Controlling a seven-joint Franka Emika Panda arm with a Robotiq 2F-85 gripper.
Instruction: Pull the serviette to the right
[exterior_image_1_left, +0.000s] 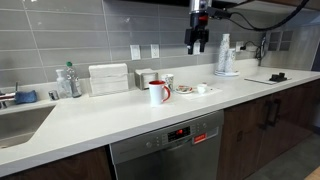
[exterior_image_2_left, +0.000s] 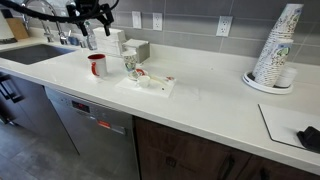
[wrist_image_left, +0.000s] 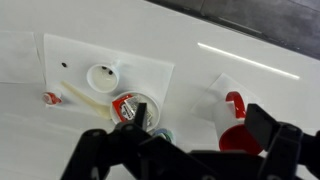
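Observation:
The serviette (wrist_image_left: 150, 68) is a white sheet flat on the white counter. On it lie a small white cup (wrist_image_left: 103, 73), a red-lidded tub (wrist_image_left: 128, 106) and a few small items. It shows in both exterior views (exterior_image_1_left: 209, 92) (exterior_image_2_left: 160, 88). A red mug (wrist_image_left: 235, 128) stands beside it, off the sheet (exterior_image_1_left: 158, 92) (exterior_image_2_left: 97, 66). My gripper (wrist_image_left: 185, 150) is open and empty. It hangs high above the counter (exterior_image_1_left: 197, 46) (exterior_image_2_left: 97, 20), over the serviette and mug, touching nothing.
A stack of paper cups (exterior_image_1_left: 225, 55) (exterior_image_2_left: 276, 50) stands on a plate further along the counter. A sink (exterior_image_1_left: 20, 122) with bottles (exterior_image_1_left: 68, 82) lies at the other end. White boxes (exterior_image_1_left: 109, 79) sit against the tiled wall. A white pad (exterior_image_2_left: 305, 130) lies near the counter edge.

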